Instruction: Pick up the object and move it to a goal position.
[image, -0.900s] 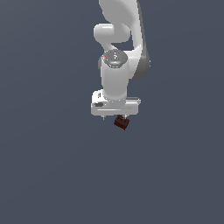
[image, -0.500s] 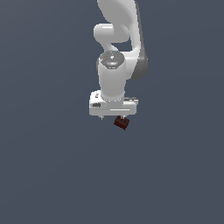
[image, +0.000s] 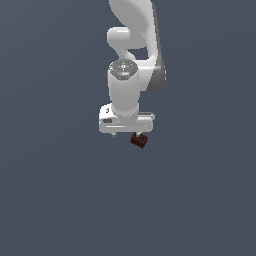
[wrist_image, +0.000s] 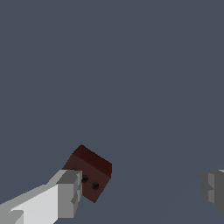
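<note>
The object, a tiny dark red-brown cube (image: 139, 140), sits just below the white hand in the exterior view, towards that view's right. In the wrist view the cube (wrist_image: 89, 171) lies tilted right beside one grey fingertip (wrist_image: 70, 192). The other fingertip (wrist_image: 213, 189) is far from it at the picture's edge. My gripper (image: 126, 135) is open with the jaws wide apart, and the gap between them (wrist_image: 140, 190) is empty. Whether the near fingertip touches the cube I cannot tell.
Only a plain dark grey-blue surface (image: 60, 200) shows all around. The white arm (image: 131, 45) rises behind the hand in the exterior view.
The arm's upper links and wrist have shifted slightly. The hand has edged a little towards the exterior view's left. The cube stays in the same place.
</note>
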